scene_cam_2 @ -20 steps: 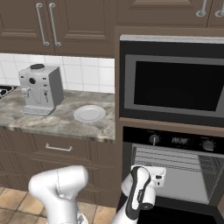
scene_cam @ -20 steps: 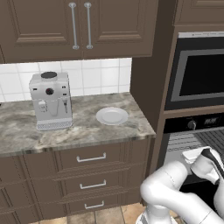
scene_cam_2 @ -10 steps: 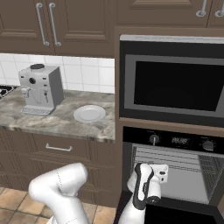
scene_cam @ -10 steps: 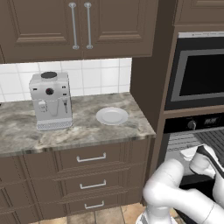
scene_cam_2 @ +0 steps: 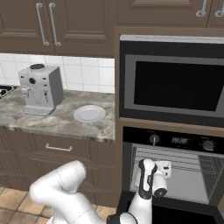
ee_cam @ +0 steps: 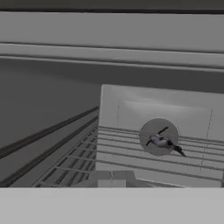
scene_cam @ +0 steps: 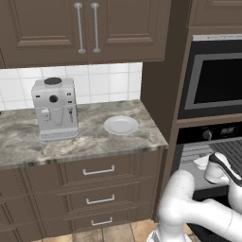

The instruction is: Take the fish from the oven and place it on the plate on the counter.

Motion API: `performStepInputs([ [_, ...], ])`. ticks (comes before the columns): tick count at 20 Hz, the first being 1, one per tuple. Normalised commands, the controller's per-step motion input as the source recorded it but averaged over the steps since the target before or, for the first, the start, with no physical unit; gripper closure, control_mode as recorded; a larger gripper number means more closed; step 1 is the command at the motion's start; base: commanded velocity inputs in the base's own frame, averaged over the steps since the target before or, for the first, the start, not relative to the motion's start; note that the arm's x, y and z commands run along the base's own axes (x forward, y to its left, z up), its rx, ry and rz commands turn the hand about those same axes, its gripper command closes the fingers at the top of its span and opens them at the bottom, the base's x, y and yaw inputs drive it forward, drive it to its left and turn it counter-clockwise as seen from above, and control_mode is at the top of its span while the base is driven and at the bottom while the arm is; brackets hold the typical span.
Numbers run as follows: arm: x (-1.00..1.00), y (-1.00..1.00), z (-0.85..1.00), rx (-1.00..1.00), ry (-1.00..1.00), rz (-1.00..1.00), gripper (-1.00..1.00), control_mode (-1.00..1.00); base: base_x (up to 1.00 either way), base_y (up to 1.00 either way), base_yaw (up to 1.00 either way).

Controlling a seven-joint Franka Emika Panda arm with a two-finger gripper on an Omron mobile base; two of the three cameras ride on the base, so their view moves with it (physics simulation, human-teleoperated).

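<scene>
Here's the white arm reaching into the open cavity of the black built-in oven, the one with a round knob and small display on its panel. From the right base view the end effector sits at the front of the silver wire rack, just inside the opening; its fingers are too small and too hidden here to tell how far apart they are, and nothing can be seen in them. Over to the left base view: the oven shows at an angle, and the arm's wrist covers much of the opening.

Now the hand view gives what neither base camera does: the tiny slender dark grey fish, lying on the rack bars well inside the oven, towards the right, over a round grey patch on a pale sheet. It lies apart from the hand, untouched.

Back on the grey-beige marbled stone counter, the small round plain white plate lies bare near the counter's right end, with the silver coffee machine standing well to its left. The right base view has the same plate, close to the oven's side wall.
</scene>
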Motion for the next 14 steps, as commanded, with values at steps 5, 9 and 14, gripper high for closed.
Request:
performStepInputs([
  [5, 0.46, 0.00, -0.80, 0.00, 0.00, 0.02, 1.00, -1.00, 0.00, 0.00, 0.00],
  [9, 0.30, 0.00, -0.99, 0.00, 0.03, 0.00, 1.00, -1.00, 0.00, 0.00, 0.00],
  [14, 0.14, 0.00, -1.00, 0.00, 0.03, 0.00, 1.00, -1.00, 0.00, 0.00, 0.00],
])
